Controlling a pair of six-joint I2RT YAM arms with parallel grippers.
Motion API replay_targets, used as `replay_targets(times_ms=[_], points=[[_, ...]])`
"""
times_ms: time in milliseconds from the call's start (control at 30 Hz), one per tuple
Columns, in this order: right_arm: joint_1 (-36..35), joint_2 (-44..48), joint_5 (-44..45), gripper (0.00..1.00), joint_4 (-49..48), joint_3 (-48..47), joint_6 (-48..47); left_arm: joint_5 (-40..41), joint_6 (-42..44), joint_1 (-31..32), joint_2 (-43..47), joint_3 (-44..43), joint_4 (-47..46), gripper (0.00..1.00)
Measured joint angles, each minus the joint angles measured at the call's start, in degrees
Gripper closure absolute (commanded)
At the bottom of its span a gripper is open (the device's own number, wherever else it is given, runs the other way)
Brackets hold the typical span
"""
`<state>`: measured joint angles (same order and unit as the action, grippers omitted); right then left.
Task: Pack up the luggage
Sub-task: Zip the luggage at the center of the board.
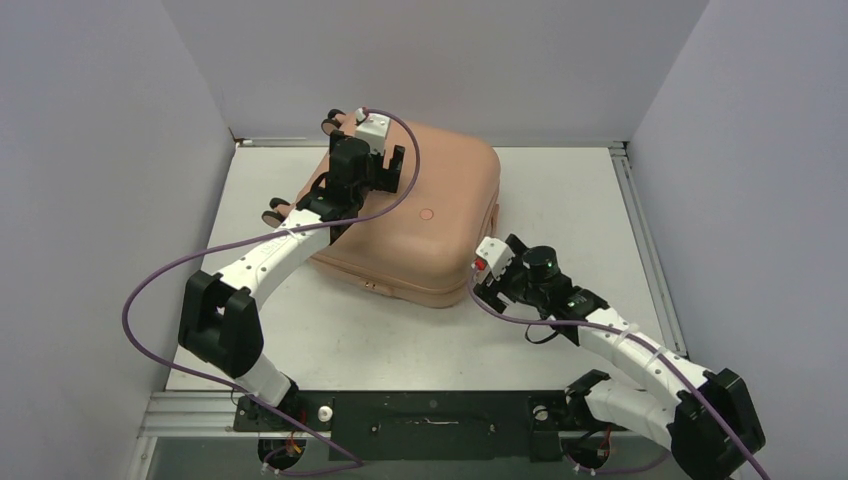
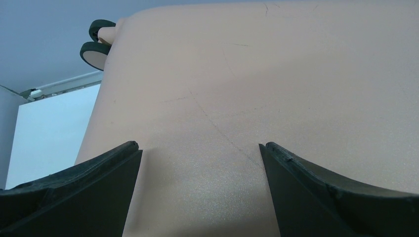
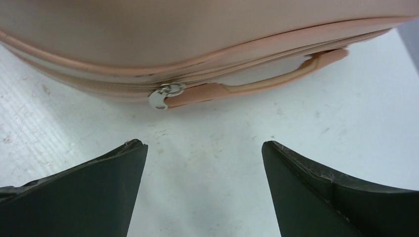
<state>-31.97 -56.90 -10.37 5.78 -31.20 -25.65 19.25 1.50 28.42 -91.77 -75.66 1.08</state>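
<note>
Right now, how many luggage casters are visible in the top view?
2. The far caster sits at the back-left corner of the luggage; the near caster sticks out on its left side. More may be hidden underneath or behind.

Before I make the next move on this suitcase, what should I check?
1. Closed luggage lying flat on the table: ok.
2. Open, empty right gripper: ok.
3. Clear sight of the zipper pull ahead of the right gripper, not between its fingers: ok.
4. Open left gripper over the shell: ok; contact with it: cannot tell.
5. Whole luggage zipped all round: cannot tell.
</note>
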Motion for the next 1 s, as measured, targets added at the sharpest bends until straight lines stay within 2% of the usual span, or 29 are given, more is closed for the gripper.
replay_targets(times_ms=[200,433,500,567,867,1000], points=[[0.3,-1.9,-5.5,0.07,-3.5,3.5,-1.2,0.1,0.2,0.0,0.2,0.0,0.2,0.04],[-2.5,-3.8,-2.8,0.00,-14.2,6.0,-2.3,0.7,0.9,0.0,0.7,0.5,0.2,0.04],[-4.4,-4.9,-1.7,0.05,-16.0,6.0,-2.4,1.0,1.1,0.0,0.8,0.7,0.1,0.04],[-5.7,-5.8,-1.0,0.11,-17.7,6.0,-2.7,1.2,1.2,0.0,1.0,0.9,0.0,0.04],[-7.1,-7.9,6.8,0.63,-24.9,8.9,-7.4,1.7,1.7,0.0,1.6,2.1,-1.1,0.04],[-8.1,-7.9,7.2,0.79,-25.9,10.1,-8.3,1.9,1.7,0.0,1.7,2.1,-1.2,0.04]])
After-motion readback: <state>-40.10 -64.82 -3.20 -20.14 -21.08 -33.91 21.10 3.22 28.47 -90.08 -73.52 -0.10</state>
